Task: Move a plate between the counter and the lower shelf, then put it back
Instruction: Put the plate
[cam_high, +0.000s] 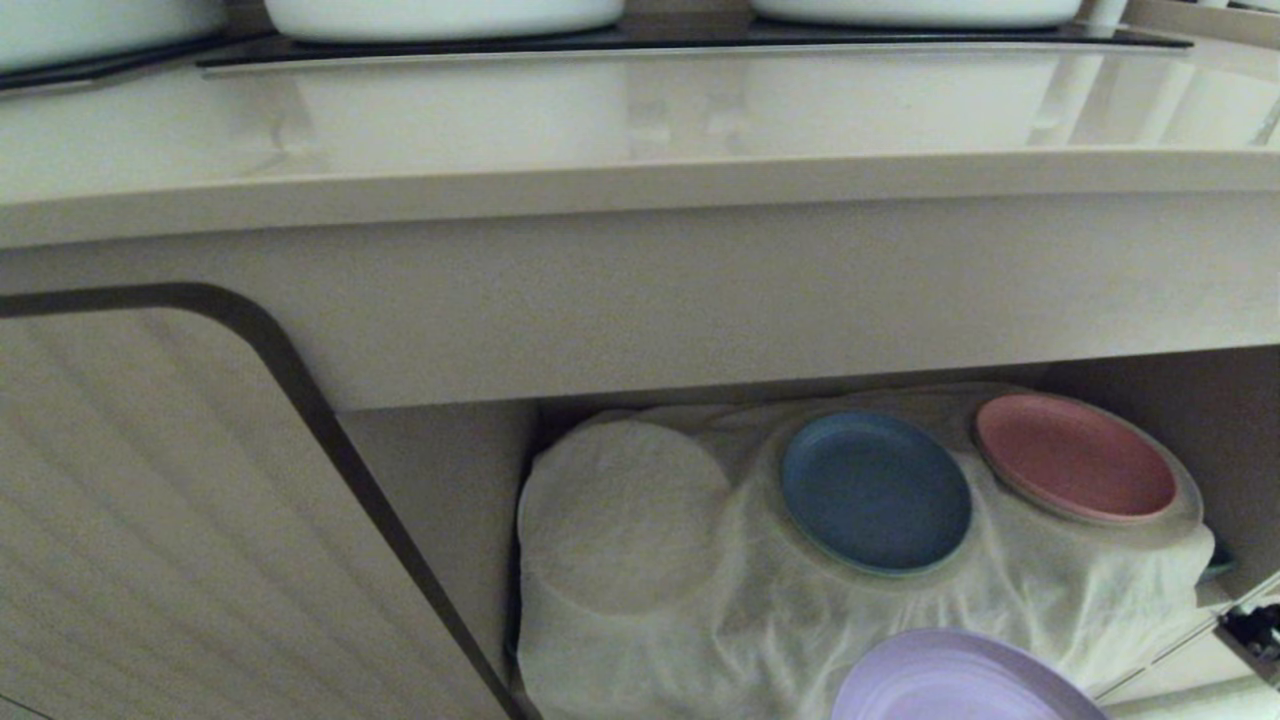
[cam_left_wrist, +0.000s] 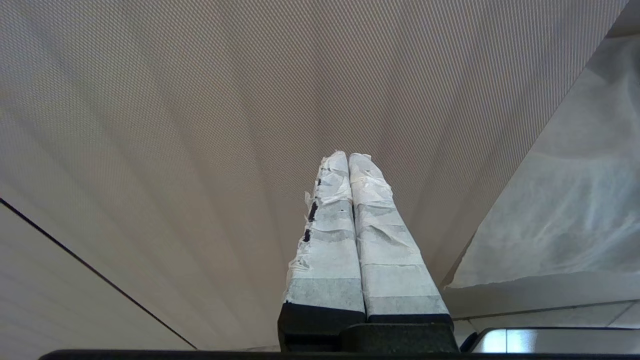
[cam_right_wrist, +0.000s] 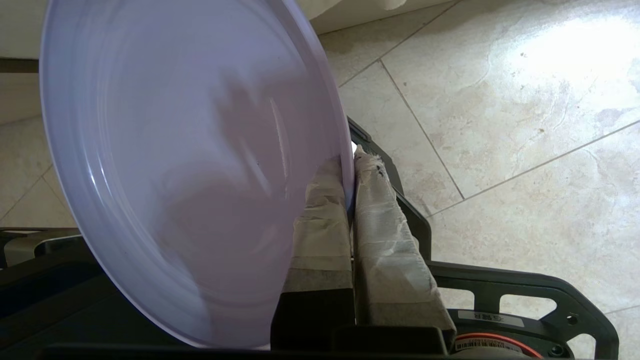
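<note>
The lilac plate (cam_high: 955, 685) shows at the bottom edge of the head view, in front of the lower shelf (cam_high: 1230, 440). In the right wrist view the plate (cam_right_wrist: 175, 165) fills much of the left half, held over the tiled floor. My right gripper (cam_right_wrist: 348, 162) is shut on the plate's rim, one taped finger on each face. The glossy beige counter (cam_high: 640, 130) runs across above the shelf. My left gripper (cam_left_wrist: 348, 156) is shut and holds nothing, parked close to a beige cabinet panel. Neither gripper shows in the head view.
On the shelf a wrinkled white cloth (cam_high: 800, 620) covers round mounds; a blue plate (cam_high: 875, 492) and a pink plate (cam_high: 1075, 457) sit on two, the left mound (cam_high: 620, 515) is bare. White pots (cam_high: 440, 15) stand on the black hob. A cabinet door (cam_high: 180, 520) is at left.
</note>
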